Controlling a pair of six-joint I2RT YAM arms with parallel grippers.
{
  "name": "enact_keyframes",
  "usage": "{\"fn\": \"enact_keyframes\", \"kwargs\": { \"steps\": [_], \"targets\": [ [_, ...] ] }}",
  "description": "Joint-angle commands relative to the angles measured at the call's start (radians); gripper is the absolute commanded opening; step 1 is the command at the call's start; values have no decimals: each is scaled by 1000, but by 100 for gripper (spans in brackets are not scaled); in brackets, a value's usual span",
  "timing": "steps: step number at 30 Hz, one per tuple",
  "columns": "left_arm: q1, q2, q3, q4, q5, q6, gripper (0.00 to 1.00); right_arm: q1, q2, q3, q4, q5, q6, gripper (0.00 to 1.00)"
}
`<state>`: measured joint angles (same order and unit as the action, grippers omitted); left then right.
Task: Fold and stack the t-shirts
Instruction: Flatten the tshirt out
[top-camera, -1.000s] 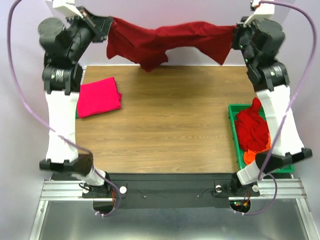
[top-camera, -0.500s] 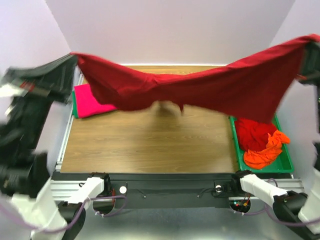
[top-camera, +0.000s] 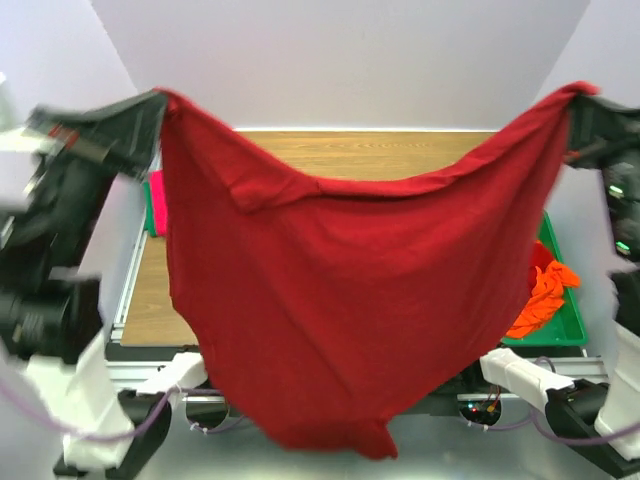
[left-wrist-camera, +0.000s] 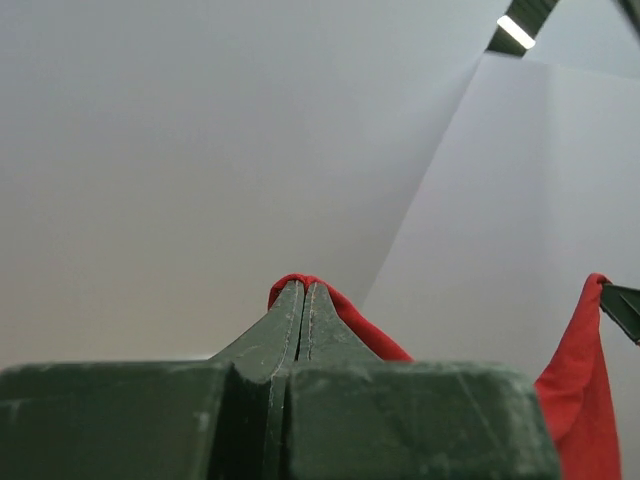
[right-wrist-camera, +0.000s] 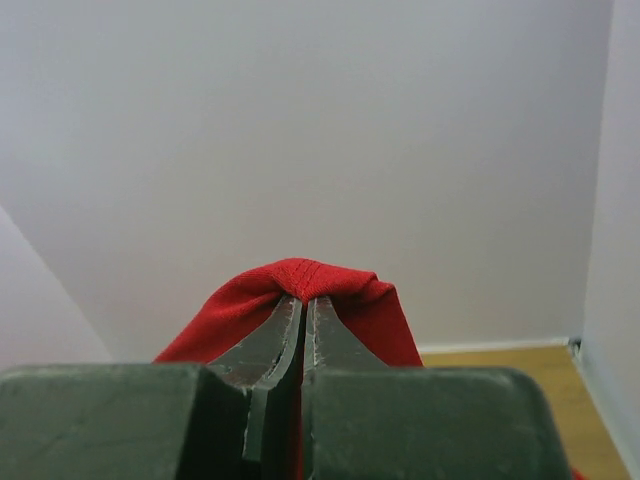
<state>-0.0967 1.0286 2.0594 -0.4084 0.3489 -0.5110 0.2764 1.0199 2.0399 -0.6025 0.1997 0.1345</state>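
A dark red t-shirt (top-camera: 330, 300) hangs spread in the air, close to the top camera, between both raised arms. My left gripper (top-camera: 160, 98) is shut on its left corner, and the cloth (left-wrist-camera: 345, 315) peeks past the tips (left-wrist-camera: 303, 288) in the left wrist view. My right gripper (top-camera: 572, 92) is shut on the right corner, with the hem (right-wrist-camera: 310, 275) draped over the tips (right-wrist-camera: 303, 300). A folded pink t-shirt (top-camera: 156, 200) shows as a sliver at the table's left. An orange t-shirt (top-camera: 545, 295) lies in the green tray (top-camera: 565, 325).
The hanging shirt hides most of the wooden table (top-camera: 350, 150). The tray stands at the right edge of the table. White walls close in behind and at both sides.
Both arms swung up and toward the camera from the far edge, and the red shirt, already spread between them, now hangs as a wide sheet.
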Motion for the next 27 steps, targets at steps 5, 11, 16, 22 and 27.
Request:
{"fn": "enact_keyframes", "kwargs": {
  "steps": [5,11,16,22,27],
  "targets": [
    [-1,348,-102,-6,15,54,0,4,150,-279,-3,119,148,0],
    [2,858,121,-81,10,170,0,-49,454,-389,147,156,103,0],
    [9,1309,643,26,13,28,99,-196,891,-167,166,90,192,36],
    [8,1055,201,342,12,25,99,-197,929,-70,118,41,140,100],
    [-32,923,0,219,9,168,99,-195,815,-220,122,-69,102,99]
  ]
}}
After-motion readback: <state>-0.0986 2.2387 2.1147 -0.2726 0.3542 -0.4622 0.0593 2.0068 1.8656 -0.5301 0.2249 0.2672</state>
